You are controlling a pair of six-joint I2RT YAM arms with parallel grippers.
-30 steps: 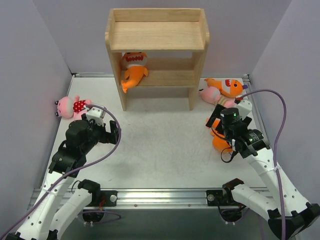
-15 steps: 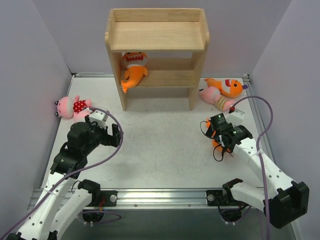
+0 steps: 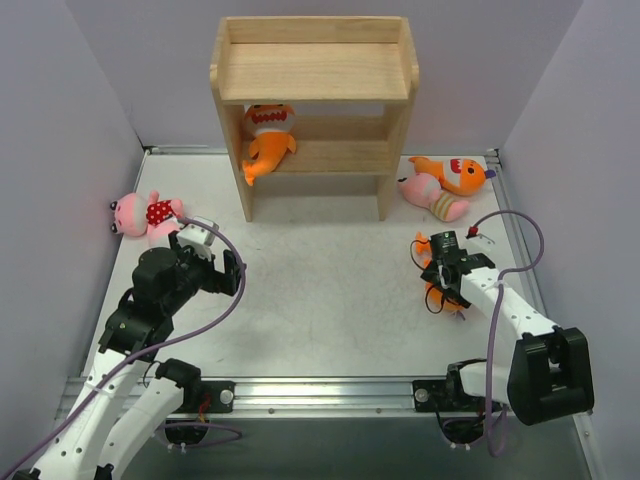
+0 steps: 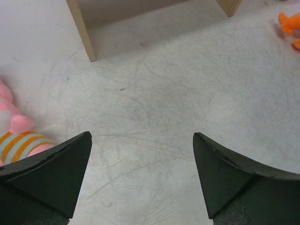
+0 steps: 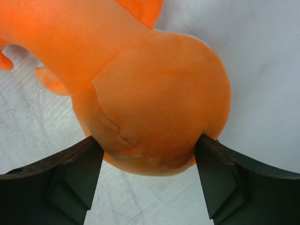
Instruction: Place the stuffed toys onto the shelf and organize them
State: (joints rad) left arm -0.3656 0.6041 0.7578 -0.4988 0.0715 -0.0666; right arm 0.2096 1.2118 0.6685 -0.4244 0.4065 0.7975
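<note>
The wooden shelf stands at the back, with one orange fish toy on its middle tier. At the right of the table my right gripper reaches down over another orange fish toy, and both fingertips press its rounded end. A third orange fish and a striped pink doll lie by the shelf's right leg. A polka-dot pink doll lies far left. My left gripper hangs open over bare table, with a striped doll just left of it.
Grey walls close in the table on the left, right and back. The shelf's legs stand ahead of my left gripper. A purple cable loops off the right wrist near the right wall.
My right arm has stretched forward and down onto the orange fish, and its jaws have narrowed onto it. The left arm has shifted slightly, its jaws still wide.
</note>
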